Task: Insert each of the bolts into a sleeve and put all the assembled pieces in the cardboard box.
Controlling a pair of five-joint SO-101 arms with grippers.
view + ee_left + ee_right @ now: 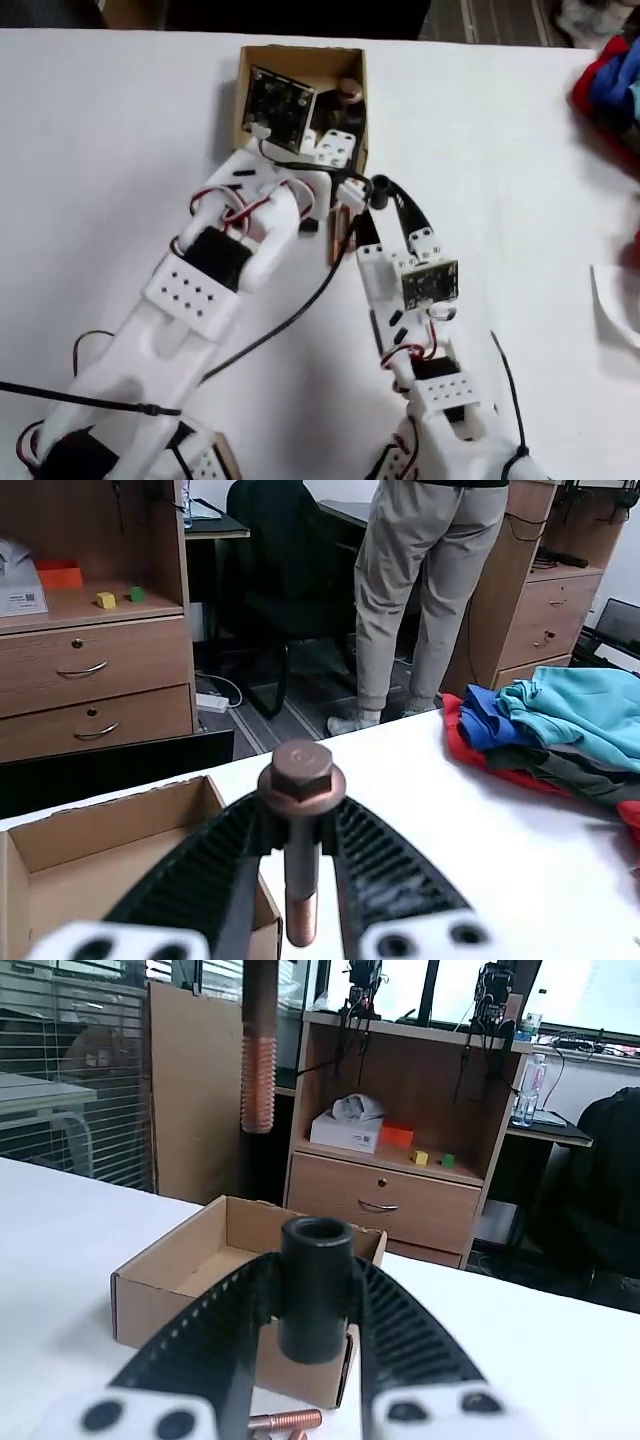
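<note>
The cardboard box (pixel 300 50) sits open by the far edge of the bench (pixel 120 120), about midway along it. The left gripper (pixel 302 815) is clenched on a copper bolt (pixel 300 880), gripping the shank just under the hexagonal head; the bolt is upright, threaded end down. From above, this gripper (pixel 340 115) is over the right-hand side of the box, about midway along that side. The right gripper (pixel 315 1280) grasps a black sleeve (pixel 315 1305), upright with its bore open upward, just outside the near right corner of the box (pixel 170 1310); the held bolt's threaded end (pixel 258 1070) hangs higher up, apart from the sleeve. A second bolt (pixel 285 1421) lies flat on the bench close to the box's near wall; from above it seems to be the brownish bar (pixel 337 240) beside the right arm, though cables partly cover it. A pile of clothes (pixel 560 730) lies at the bench's right edge.
</note>
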